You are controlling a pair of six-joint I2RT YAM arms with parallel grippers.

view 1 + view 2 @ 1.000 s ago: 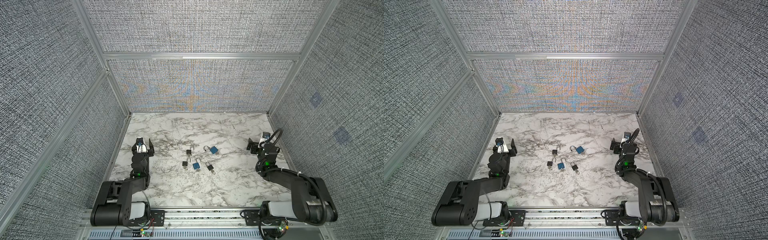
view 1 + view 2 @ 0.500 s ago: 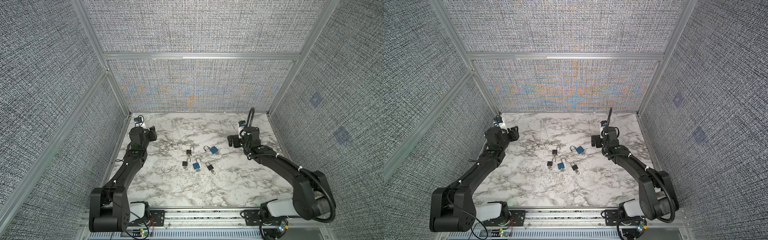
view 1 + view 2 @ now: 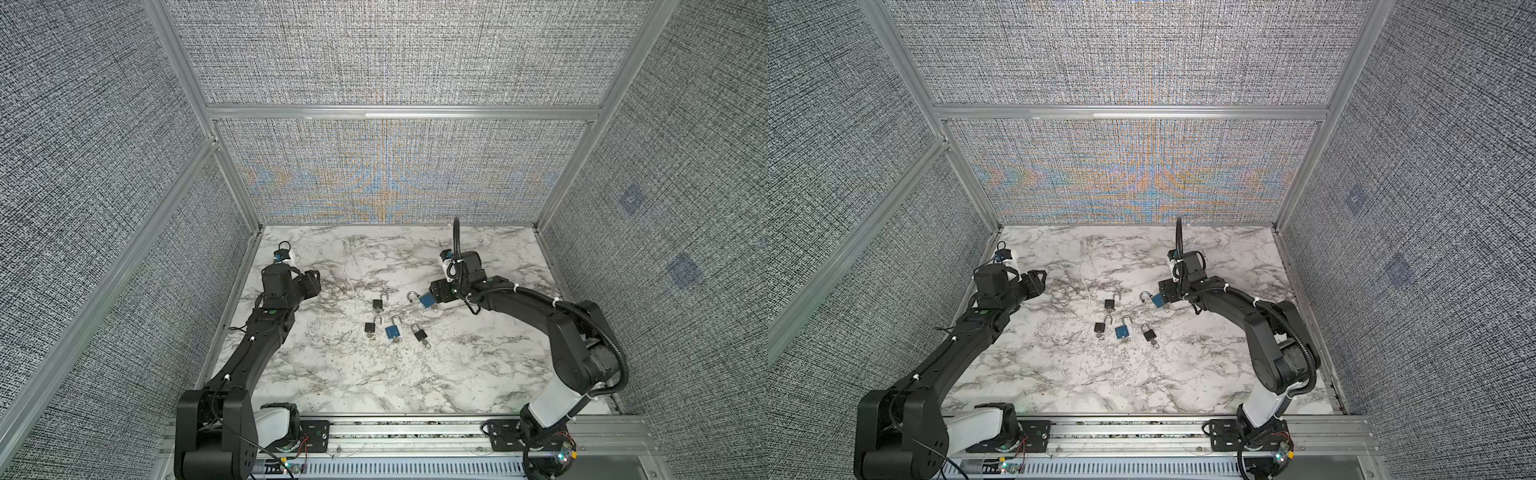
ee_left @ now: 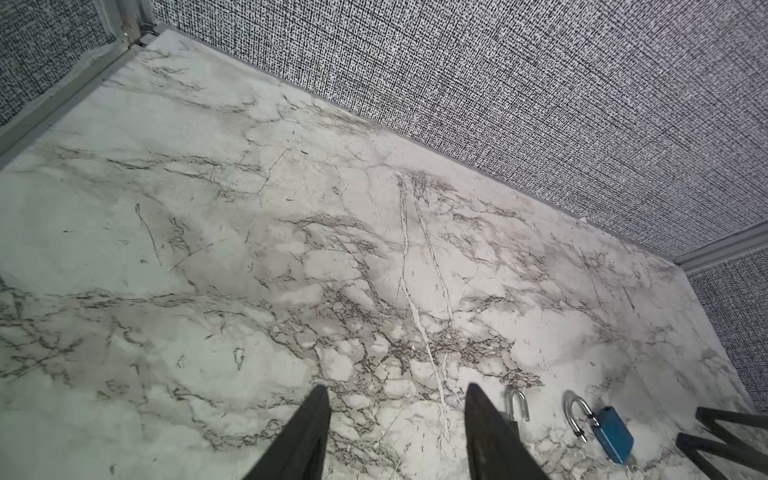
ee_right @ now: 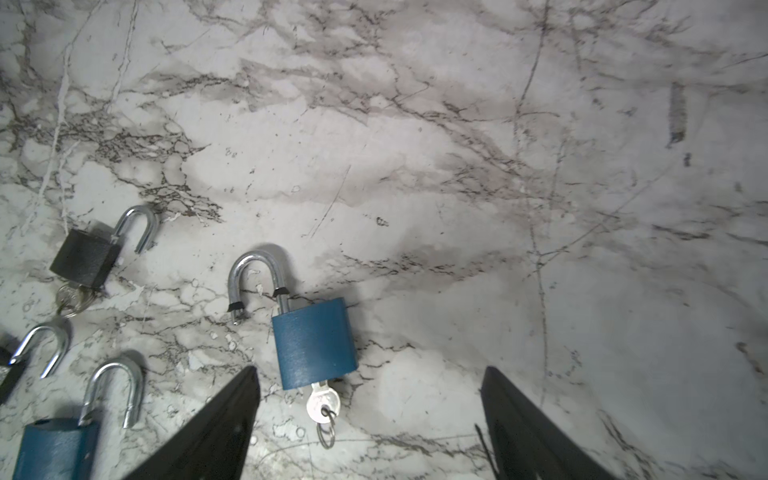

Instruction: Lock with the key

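Now, line up before you close. Your right fingers stand wide apart and hold nothing. The blue lock lies flat on the desk just ahead of them. Its key sits in the base and points back into the gap, nearer one finger than the other. The shackle is swung open, its free end clear of the body.

I judge you should centre the gap over the body first, so the pinch lands on its two edges and not on the key (a nudged key could skid the lock on this smooth top). Come in low, close slowly, and leave the key head free for the other arm.

Your left fingers are about half apart and empty, off to the left of the group. Bring them in only once the lock is steady, then press the shackle home and turn the key.

Count five locks in both top views: this one, a second blue lock and three black locks. Four shackles plainly stand open; the fifth is too small to tell. Two keys show clearly from the right wrist; the rest are too small to be sure of.
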